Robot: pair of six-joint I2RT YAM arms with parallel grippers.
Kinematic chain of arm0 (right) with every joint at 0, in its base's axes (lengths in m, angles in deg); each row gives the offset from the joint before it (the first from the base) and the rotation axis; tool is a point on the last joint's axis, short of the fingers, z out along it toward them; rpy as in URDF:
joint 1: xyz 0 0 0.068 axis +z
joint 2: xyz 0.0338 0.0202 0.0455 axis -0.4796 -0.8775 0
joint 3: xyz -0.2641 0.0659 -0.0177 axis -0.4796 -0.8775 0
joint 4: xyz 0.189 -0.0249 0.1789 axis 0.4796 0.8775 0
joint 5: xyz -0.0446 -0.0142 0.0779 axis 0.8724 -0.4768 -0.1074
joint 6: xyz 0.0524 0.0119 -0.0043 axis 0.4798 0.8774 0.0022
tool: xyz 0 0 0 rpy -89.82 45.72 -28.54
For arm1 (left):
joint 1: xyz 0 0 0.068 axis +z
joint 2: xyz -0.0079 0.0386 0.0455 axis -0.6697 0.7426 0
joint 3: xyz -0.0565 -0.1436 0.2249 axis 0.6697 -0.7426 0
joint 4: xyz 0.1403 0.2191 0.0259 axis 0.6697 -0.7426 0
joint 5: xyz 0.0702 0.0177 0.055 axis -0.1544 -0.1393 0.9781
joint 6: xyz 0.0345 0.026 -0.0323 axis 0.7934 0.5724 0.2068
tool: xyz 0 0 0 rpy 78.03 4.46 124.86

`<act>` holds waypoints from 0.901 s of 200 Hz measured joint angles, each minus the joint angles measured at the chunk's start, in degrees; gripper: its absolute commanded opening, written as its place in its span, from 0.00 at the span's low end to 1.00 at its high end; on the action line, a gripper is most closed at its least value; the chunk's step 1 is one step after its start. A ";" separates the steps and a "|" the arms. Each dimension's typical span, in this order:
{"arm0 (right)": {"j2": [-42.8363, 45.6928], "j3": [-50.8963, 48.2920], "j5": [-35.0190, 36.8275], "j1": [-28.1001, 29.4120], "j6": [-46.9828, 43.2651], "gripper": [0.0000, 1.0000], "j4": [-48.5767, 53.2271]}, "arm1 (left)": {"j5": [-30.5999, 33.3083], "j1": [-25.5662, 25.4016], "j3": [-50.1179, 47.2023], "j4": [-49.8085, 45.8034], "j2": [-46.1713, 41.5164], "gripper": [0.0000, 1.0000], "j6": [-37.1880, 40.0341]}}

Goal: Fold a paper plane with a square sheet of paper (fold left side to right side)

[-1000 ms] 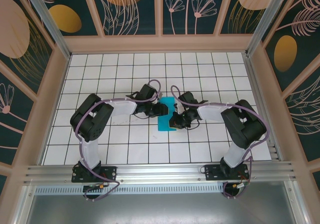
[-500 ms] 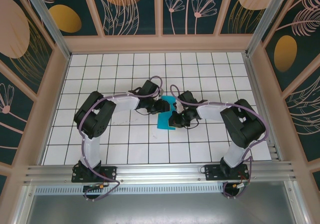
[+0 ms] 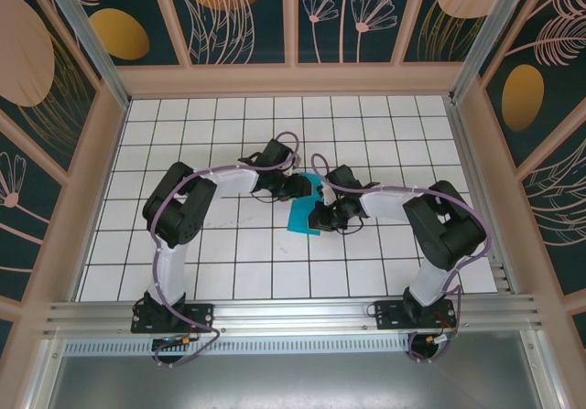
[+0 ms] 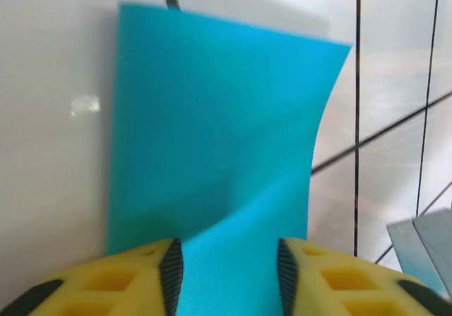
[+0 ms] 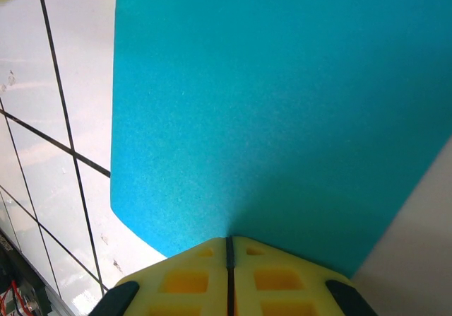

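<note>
Meeting at one paper sheet [image 3: 300, 219]: left claw [image 3: 298, 189], right claw [image 3: 319, 217].

Centre of table [image 3: 211, 121] blocked, with left arm [image 3: 224, 182] and right arm [image 3: 394, 203] crossing in from the sides and left gripper [image 3: 300, 188] and right gripper [image 3: 320, 217] crowded together at the teal paper [image 3: 300, 219]; free passage over far rows, near row and outer flanks, up to the wooden walls [image 3: 293, 80].
</note>
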 measured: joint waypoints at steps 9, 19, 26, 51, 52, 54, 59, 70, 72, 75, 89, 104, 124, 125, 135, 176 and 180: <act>0.00 0.00 0.00 0.00 0.00 0.09 0.00 | 0.33 0.81 0.26 0.52 0.37 0.36 0.24; 0.00 0.00 0.00 0.00 0.00 0.09 0.00 | 0.52 1.64 0.46 0.92 0.52 0.37 0.26; 0.00 0.00 0.00 0.00 0.00 0.09 -0.02 | 0.83 2.10 0.57 1.01 0.55 0.38 0.28; 0.00 0.00 0.00 0.00 0.00 0.09 -0.02 | 2.08 3.10 1.51 1.57 0.98 0.40 0.31; 0.00 0.00 0.00 0.00 0.00 0.09 -0.02 | 2.10 3.15 1.55 1.64 1.03 0.40 0.31; 0.00 0.00 0.00 0.00 0.00 0.09 -0.02 | 2.10 3.23 1.66 1.73 1.11 0.40 0.31; 0.00 0.00 0.00 0.00 0.00 0.09 -0.02 | 2.05 3.37 1.90 1.92 1.31 0.41 0.31; 0.00 0.00 0.00 0.00 0.00 0.09 -0.02 | 1.99 3.58 2.56 2.23 1.81 0.41 0.31; 0.00 0.00 0.00 0.00 0.00 0.09 0.00 | 2.01 3.61 2.67 2.29 1.92 0.41 0.31; 0.00 0.00 0.00 0.00 0.00 0.09 -0.02 | 2.01 3.61 2.86 2.36 2.08 0.41 0.31; 0.00 0.00 0.02 0.00 0.00 0.09 0.00 | 2.25 3.74 3.52 2.47 2.54 0.41 0.48; 0.00 0.02 0.02 0.00 0.00 0.09 0.00 | 2.56 4.00 3.54 2.62 2.54 0.41 0.50; -0.02 0.11 0.04 0.00 -0.04 0.09 0.11 | 3.15 5.22 2.32 2.99 1.49 0.39 0.98; -0.02 0.11 0.04 0.00 -0.04 0.09 0.11 | 3.15 5.27 2.25 2.97 1.40 0.39 0.98; -0.09 0.24 0.09 0.00 -0.33 0.10 0.31 | 3.34 5.99 1.25 2.71 0.02 0.38 1.55; -0.33 0.87 0.11 0.00 -1.14 0.10 1.22 | -1.42 6.80 -4.81 5.99 -7.23 0.35 1.73; -0.37 0.90 0.13 0.00 -1.18 0.10 1.29 | -2.08 6.60 -5.16 6.49 -7.43 0.35 1.68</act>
